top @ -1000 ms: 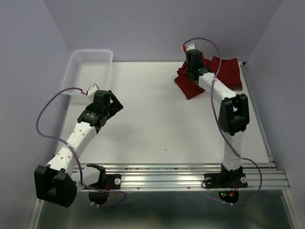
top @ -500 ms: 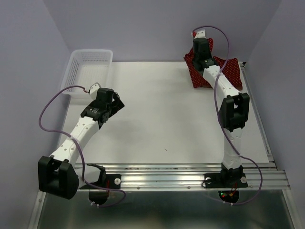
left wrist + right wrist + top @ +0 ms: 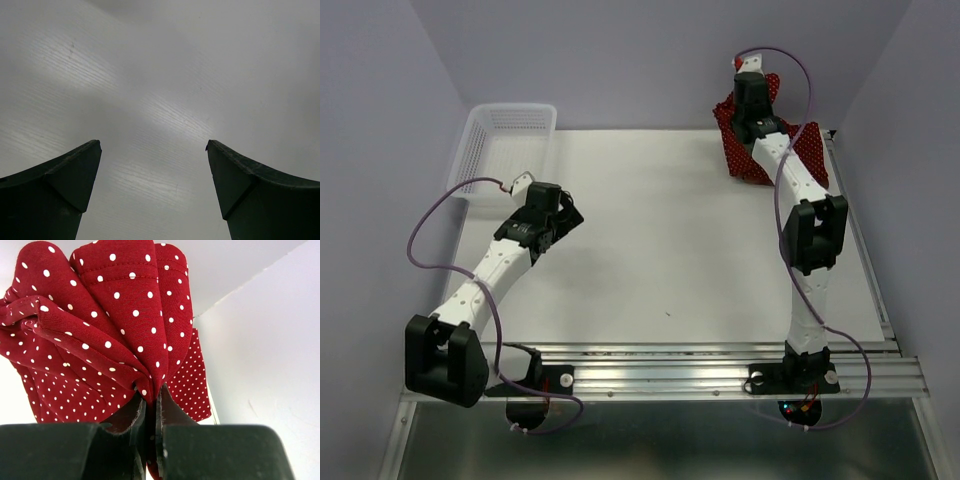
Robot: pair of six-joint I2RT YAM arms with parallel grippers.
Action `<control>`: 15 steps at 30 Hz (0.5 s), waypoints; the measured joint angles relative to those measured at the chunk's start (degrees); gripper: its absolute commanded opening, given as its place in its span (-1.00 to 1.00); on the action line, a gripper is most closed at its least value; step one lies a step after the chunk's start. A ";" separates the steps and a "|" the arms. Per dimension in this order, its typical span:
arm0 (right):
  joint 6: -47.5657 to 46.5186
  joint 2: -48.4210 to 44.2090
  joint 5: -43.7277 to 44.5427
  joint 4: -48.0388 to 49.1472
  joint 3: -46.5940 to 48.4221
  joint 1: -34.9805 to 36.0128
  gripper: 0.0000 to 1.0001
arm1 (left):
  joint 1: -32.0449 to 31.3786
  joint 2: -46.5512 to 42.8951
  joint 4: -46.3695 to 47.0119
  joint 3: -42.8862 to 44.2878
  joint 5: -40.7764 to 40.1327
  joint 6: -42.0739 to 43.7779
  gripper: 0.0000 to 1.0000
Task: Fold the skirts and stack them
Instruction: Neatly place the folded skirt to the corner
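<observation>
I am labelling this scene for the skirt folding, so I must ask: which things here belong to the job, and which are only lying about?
Belongs to the job:
- dotted red skirt, pinched in the shut right claw
- left claw, open, holding nothing

Only lying about:
- white basket, far left corner
- table
</observation>
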 measured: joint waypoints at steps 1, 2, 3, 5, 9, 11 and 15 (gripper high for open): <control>0.00 0.00 0.02 -0.11 0.28 -0.15 -0.99 | 0.00 0.22 0.20 0.00 0.15 0.00 0.97; -0.02 0.00 0.02 -0.13 0.46 -0.26 -0.99 | 0.00 0.42 0.31 0.00 0.28 0.00 0.97; 0.00 0.00 0.02 -0.20 0.70 -0.39 -0.99 | 0.00 0.59 0.48 0.00 0.37 0.00 0.97; 0.09 0.00 -0.11 -0.46 1.05 -0.72 -0.99 | 0.02 1.05 0.92 0.00 0.63 0.00 0.97; 1.25 0.00 -1.31 -2.43 1.49 -1.68 -0.99 | 0.02 1.99 1.31 0.13 0.98 0.00 0.97; 2.19 0.00 -2.47 -3.87 1.84 -2.38 -0.99 | 0.02 2.73 1.40 0.61 1.20 0.02 0.97; 3.56 0.04 -4.39 -6.01 2.32 -3.87 -0.99 | 0.02 3.98 1.75 1.57 1.79 0.04 0.97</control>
